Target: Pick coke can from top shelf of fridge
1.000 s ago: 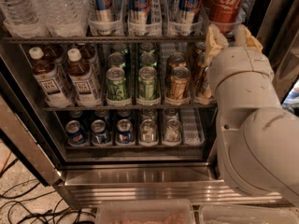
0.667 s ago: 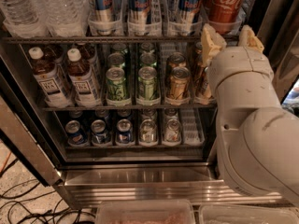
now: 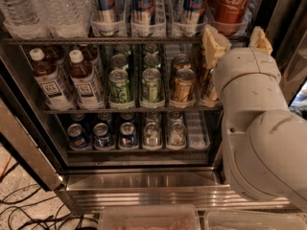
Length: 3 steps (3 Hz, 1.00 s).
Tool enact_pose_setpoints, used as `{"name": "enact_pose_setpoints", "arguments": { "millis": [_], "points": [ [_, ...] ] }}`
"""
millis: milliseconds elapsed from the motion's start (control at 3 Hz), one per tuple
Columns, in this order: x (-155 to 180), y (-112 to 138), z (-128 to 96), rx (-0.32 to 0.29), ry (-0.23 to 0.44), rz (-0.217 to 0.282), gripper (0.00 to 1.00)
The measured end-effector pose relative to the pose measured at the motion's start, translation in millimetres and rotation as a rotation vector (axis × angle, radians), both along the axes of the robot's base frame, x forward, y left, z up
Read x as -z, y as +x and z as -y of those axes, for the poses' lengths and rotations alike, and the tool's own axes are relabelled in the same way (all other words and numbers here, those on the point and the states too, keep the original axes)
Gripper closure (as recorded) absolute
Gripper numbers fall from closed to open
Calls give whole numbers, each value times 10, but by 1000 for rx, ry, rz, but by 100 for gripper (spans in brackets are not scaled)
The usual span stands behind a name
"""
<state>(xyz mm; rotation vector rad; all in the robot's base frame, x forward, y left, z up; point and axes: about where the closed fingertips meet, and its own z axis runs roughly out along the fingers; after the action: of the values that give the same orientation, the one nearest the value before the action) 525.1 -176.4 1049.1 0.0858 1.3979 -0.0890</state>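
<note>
So the fridge stands open, and the coke can is up on the top shelf in the far right lane; it's upright in a clear plastic tray with the white script facing out, and its top runs out of view.

The gripper sits just below the can, right at the front edge of that shelf; its two tan fingers point upward and are spread wide apart, one on each side of the can's lane, with nothing clamped between them. As far as I can see they aren't touching the can. The big white arm fills the right side and hides the right ends of the lower racks.

Same shelf, left of the coke can: three lanes of Red Bull cans; then water bottles at the far left.

Middle rack: two brown bottles with white caps on the left; green cans in the centre; a gold can near the inner finger.

Bottom rack: a row of small cans seen from above; can't tell the brands.

Under the fridge there are clear plastic bins; some cables lie on the floor at the lower left.
</note>
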Motion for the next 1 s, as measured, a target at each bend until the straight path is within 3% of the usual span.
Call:
{"name": "enact_pose_setpoints", "arguments": {
  "millis": [333,1000],
  "points": [
    [-38,41,22,7,-9,11,24],
    [-125,238,50,4,-27,20,31]
  ]
}}
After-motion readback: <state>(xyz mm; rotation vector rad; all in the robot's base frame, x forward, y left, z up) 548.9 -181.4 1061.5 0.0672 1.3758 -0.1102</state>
